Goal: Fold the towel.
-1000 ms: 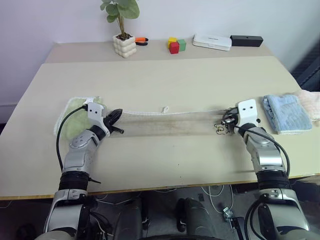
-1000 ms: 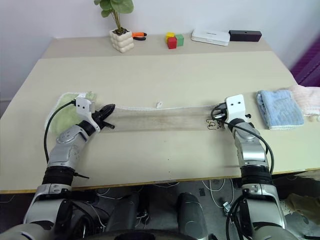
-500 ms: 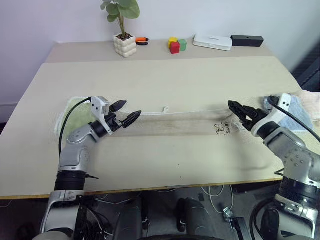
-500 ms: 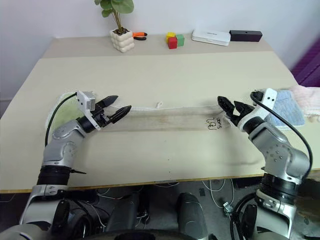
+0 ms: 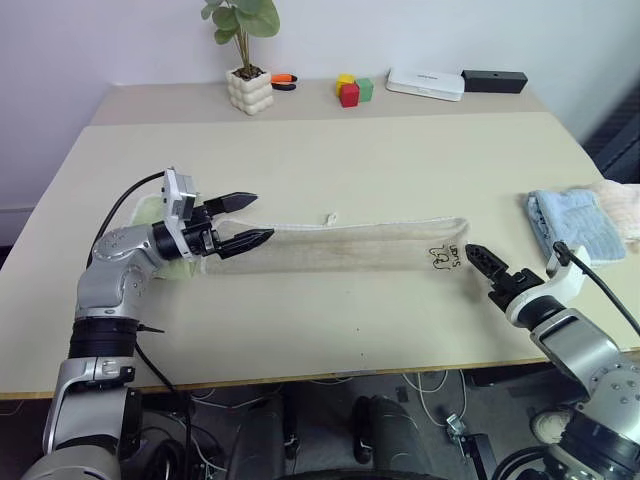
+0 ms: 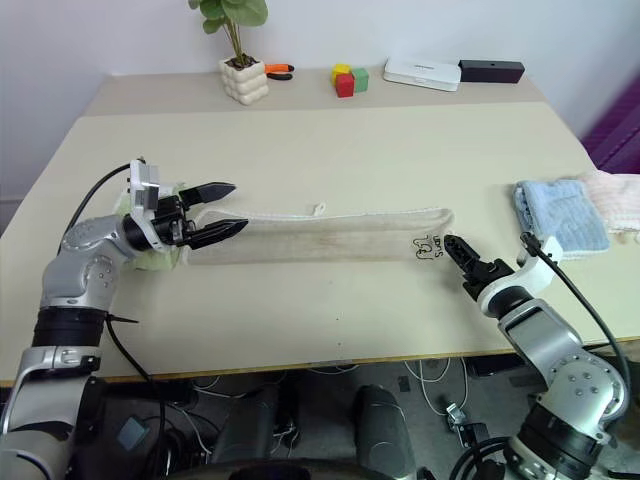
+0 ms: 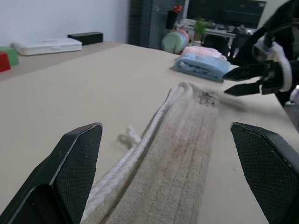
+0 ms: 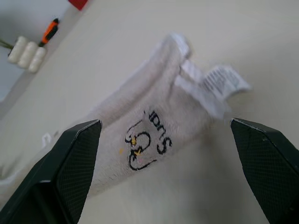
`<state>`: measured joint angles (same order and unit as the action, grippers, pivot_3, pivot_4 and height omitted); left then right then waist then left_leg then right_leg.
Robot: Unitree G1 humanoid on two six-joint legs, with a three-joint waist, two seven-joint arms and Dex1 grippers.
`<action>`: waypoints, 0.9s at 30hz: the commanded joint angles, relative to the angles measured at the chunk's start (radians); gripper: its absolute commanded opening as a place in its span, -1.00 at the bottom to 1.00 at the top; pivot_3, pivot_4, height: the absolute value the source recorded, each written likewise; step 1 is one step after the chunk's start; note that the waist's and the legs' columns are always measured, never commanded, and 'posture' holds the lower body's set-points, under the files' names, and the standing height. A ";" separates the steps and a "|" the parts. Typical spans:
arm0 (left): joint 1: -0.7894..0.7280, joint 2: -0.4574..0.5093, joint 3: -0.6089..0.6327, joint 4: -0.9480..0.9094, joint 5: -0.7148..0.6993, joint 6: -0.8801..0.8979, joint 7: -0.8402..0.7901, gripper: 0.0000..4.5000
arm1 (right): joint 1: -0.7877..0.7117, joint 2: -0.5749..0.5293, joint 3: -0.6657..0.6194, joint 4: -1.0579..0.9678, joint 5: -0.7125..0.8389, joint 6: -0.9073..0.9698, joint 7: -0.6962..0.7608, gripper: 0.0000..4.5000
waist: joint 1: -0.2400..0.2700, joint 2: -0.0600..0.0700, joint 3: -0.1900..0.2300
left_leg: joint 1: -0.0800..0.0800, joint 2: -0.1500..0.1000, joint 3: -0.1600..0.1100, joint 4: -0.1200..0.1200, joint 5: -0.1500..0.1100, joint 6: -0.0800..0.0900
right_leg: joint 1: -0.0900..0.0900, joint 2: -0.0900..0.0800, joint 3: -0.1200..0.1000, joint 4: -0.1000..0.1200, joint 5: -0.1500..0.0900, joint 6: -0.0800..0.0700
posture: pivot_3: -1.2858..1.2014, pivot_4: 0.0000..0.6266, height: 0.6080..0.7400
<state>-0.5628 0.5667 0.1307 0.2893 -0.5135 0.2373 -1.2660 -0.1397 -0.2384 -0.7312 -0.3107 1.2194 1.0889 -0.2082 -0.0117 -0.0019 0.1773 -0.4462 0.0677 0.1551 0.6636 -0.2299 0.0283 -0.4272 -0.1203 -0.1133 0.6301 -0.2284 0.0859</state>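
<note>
The towel [image 5: 340,246] lies across the middle of the table [image 5: 330,160] as a long narrow strip, so I judge the lengthwise folding done; what is left is to bring one end over the other, perhaps twice. My left gripper [image 5: 245,220] hangs above the strip's left end with its fingers spread wide and nothing between them. My right gripper [image 5: 482,260] is also wide and empty, just off the right end beside the dark embroidered mark [image 5: 444,257] and the white label [image 8: 219,82]. Both ends lie free.

A green towel [image 5: 150,215] sits partly hidden under my left arm, touching or nearly touching the strip's left end; I cannot tell which. A folded blue towel [image 5: 572,224] lies near the right end. The plant [image 5: 243,60], blocks [image 5: 352,90] and boxes [image 5: 425,84] at the far edge stand well apart.
</note>
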 commanded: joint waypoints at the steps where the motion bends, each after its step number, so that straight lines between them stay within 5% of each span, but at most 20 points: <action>1: -0.026 0.007 0.006 -0.012 -0.011 0.000 -0.009 1.00 | -0.031 0.008 -0.008 0.031 0.101 -0.043 -0.071 0.99 | -0.001 0.000 0.000 | 0.000 0.000 0.000 0.000 0.000 0.000 | 0.000 0.000 0.000 0.000 0.000 0.000 | 0.03 -0.52 1.00; 14: 0.045 0.007 0.025 -0.124 -0.030 0.045 0.040 1.00 | -0.068 -0.052 0.079 0.227 0.163 -0.132 -0.084 0.99 | -0.005 0.000 0.000 | 0.001 0.000 0.000 0.000 0.000 0.000 | 0.000 0.000 0.000 0.000 0.000 0.001 | 0.03 -0.52 1.00; 17: 0.055 0.007 0.023 -0.136 -0.030 0.044 0.052 1.00 | -0.102 -0.052 0.093 0.285 0.148 -0.166 -0.059 0.60 | -0.005 0.000 0.000 | 0.001 0.000 0.000 0.000 0.000 0.000 | 0.001 0.000 0.001 0.000 0.000 0.001 | 0.03 -0.52 1.00; 24: 0.068 0.012 0.028 -0.158 -0.038 0.047 0.077 1.00 | -0.155 -0.017 0.136 0.345 0.081 -0.245 -0.059 -0.99 | -0.008 -0.002 -0.001 | 0.001 0.000 0.000 0.000 0.000 0.000 | 0.000 0.000 0.001 0.000 0.001 0.001 | 0.03 -0.52 1.00; 27: 0.070 0.013 0.029 -0.159 -0.036 0.046 0.080 1.00 | -0.156 -0.013 0.137 0.343 0.077 -0.259 -0.057 -0.99 | -0.007 -0.002 -0.001 | 0.001 0.000 0.000 0.000 0.000 0.000 | 0.001 0.000 0.001 -0.001 0.001 0.001 | 0.03 -0.52 1.00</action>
<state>-0.4917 0.5674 0.1367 0.1562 -0.5351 0.2896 -1.1900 -0.3025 -0.2597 -0.5987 0.0188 1.3043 0.8368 -0.2667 -0.0189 -0.0041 0.1760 -0.4452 0.0680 0.1555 0.6631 -0.2301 0.0287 -0.4265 -0.1200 -0.1127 0.6295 -0.2278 0.0871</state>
